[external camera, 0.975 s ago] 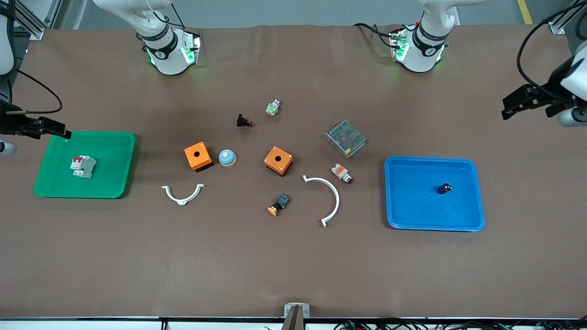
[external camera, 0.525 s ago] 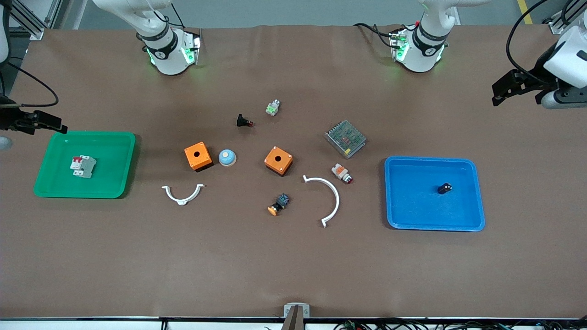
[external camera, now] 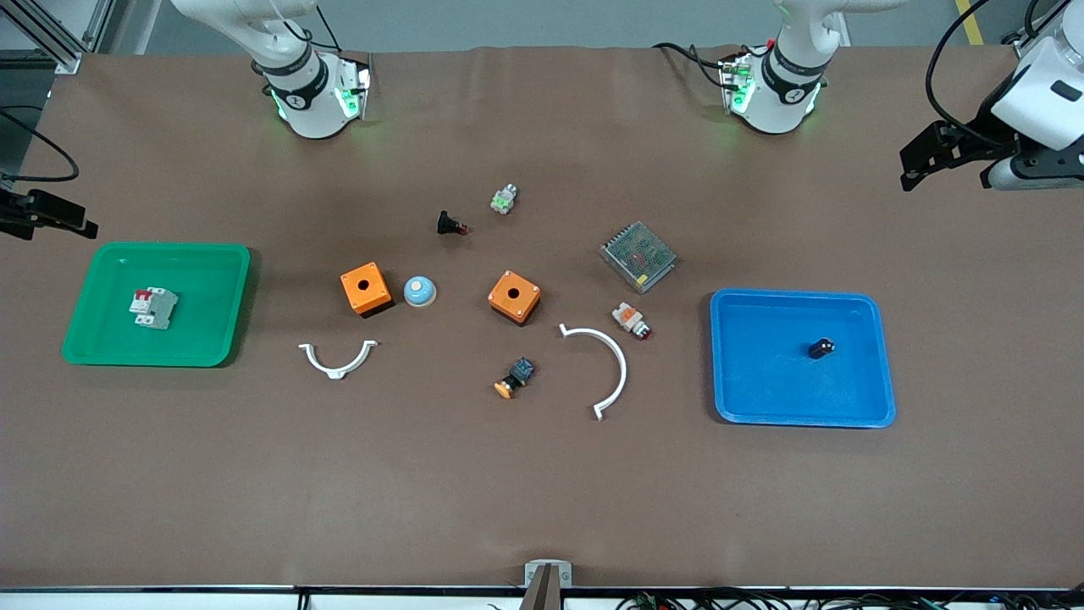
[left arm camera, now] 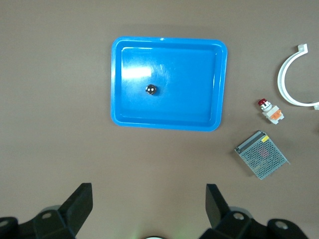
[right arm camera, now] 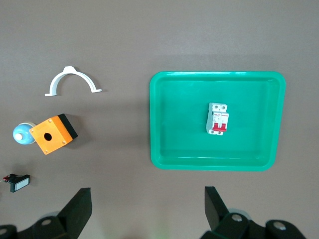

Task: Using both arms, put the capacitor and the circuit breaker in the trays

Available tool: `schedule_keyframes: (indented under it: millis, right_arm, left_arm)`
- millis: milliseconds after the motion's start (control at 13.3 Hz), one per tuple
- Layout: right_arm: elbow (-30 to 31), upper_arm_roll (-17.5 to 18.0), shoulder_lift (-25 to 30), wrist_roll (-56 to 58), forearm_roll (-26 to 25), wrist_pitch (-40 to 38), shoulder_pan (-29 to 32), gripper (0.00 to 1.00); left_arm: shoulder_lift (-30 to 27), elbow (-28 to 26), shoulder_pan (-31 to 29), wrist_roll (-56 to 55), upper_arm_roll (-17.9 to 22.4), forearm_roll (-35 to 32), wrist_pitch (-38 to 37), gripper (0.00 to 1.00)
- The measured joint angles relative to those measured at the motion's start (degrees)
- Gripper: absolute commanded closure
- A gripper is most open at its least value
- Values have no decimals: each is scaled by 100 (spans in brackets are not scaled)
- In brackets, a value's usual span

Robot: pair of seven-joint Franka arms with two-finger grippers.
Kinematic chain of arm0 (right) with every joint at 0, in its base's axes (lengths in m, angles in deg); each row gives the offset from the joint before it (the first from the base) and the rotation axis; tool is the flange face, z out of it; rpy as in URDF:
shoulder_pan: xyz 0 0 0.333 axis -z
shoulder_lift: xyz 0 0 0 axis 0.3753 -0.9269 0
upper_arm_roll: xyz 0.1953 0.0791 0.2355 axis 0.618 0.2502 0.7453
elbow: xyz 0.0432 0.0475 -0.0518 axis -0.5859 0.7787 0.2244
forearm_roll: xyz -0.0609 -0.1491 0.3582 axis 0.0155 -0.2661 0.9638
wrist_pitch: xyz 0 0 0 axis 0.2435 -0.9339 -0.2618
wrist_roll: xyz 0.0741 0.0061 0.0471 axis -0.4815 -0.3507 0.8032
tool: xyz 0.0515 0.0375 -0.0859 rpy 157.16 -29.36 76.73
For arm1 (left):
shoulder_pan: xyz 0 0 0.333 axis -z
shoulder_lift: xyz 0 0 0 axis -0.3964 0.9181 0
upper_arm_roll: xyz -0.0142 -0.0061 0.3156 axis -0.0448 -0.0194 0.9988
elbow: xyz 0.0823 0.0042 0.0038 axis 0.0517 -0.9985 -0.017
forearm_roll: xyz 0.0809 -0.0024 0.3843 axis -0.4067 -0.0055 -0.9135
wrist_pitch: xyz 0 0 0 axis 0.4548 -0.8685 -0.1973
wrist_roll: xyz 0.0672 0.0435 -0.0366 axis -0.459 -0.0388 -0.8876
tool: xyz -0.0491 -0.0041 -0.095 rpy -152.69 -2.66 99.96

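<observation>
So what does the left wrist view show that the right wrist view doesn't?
Only the left wrist view shows the blue tray with the capacitor in it, plus the white-and-orange button, the metal mesh box and the larger white arc.

Only the right wrist view shows the green tray holding the circuit breaker, the smaller white arc, one orange box, the blue dome and the black push-button.

Both share the brown table and an empty gripper with open jaws: left gripper, right gripper.
</observation>
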State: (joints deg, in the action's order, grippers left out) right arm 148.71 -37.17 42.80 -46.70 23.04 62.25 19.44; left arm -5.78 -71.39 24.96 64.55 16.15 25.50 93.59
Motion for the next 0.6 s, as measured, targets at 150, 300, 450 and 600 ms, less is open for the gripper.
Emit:
schedule_keyframes:
  millis: [150,300,450,600]
  right_arm:
    - [-27,11,-1,-1,0,-2,-3,0]
    - [-167,88,-1,-8,1,1,15,0]
    - [-480,475,-3,-40,1,-18,211,0]
    - [-753,951,-32,-103,1,-57,484,0]
  left_arm:
    - [63,10,0,0,8,60,86,0]
    - [116,44,0,0,9,65,112,0]
    - [158,74,0,0,11,65,117,0]
    - [172,89,-4,1,20,65,117,0]
